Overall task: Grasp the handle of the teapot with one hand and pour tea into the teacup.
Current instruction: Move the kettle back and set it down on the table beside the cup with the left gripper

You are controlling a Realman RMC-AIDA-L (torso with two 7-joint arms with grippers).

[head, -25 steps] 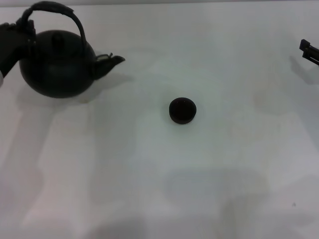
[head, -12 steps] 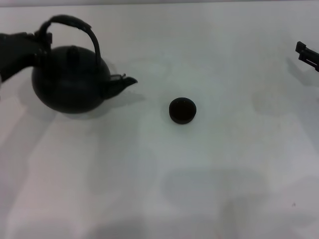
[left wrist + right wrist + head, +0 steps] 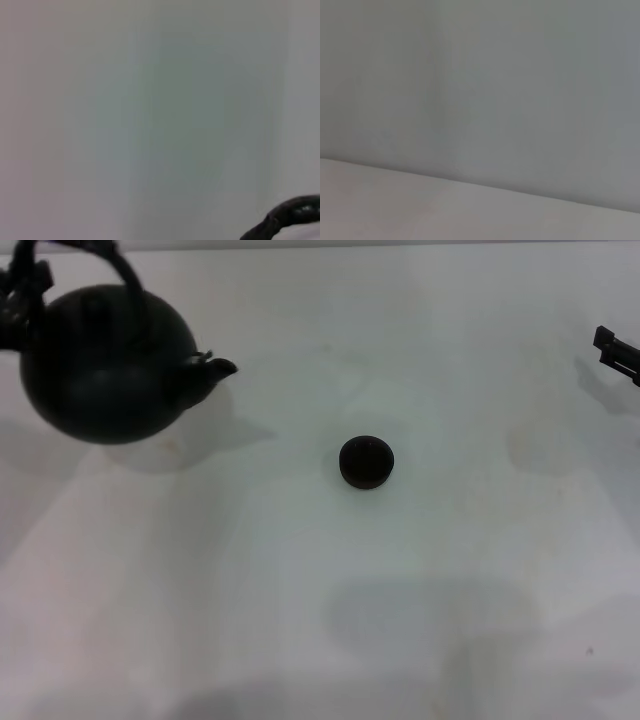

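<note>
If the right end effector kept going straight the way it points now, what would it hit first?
Probably nothing: the right end effector, at the table's right edge, points left across bare surface. The teacup sits nearer the camera than that line, though depth is unclear.

teapot: far left, spout toward centre | teacup: centre, on table, well apart

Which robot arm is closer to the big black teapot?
Left. The left end effector is at the handle of the big round matte black teapot; the right end effector sits across the white table.
</note>
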